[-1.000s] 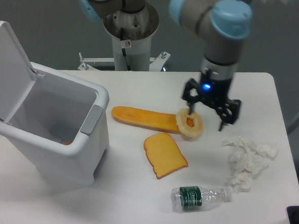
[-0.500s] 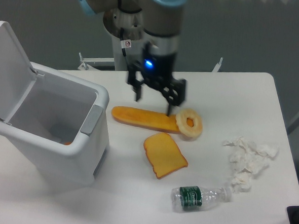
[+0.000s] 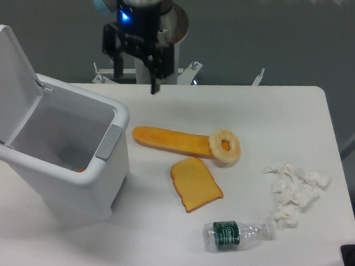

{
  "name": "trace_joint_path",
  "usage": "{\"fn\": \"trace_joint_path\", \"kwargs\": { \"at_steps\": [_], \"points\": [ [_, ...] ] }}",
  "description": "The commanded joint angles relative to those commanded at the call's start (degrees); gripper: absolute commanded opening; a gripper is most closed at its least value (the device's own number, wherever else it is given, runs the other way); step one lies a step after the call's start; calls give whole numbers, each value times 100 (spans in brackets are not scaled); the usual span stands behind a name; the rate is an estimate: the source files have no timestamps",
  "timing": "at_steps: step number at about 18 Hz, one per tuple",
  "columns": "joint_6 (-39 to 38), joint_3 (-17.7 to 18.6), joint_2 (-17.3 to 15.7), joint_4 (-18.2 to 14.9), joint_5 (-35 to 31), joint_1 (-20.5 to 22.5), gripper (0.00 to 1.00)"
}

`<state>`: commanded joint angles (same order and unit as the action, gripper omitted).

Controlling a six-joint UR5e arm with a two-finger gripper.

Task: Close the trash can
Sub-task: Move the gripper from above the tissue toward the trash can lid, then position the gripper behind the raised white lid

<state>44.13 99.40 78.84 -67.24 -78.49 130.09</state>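
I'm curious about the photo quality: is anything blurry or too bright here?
Fixed camera: the pincer and arm look slightly soft. The trash can and its raised lid are bright white, nearly merging with the table. Shadows are soft, and the bottle stays readable.

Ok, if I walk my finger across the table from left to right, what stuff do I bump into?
Trash can → long orange piece → toast slice → plastic bottle → crumpled tissue.

White table: trash can, orange slab, ring, toast, tissue, bottle.
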Motion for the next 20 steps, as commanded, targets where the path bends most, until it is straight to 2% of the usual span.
{"fn": "trace_joint_path", "kwargs": {
  "at_steps": [8,12,20],
  "points": [
    [-976,17,-97,-114,342,-959,100],
    [-1389,18,-71,-53,685,-1021,100],
    [-1732,-9,53,53,1081,-1030,100]
  ]
}}
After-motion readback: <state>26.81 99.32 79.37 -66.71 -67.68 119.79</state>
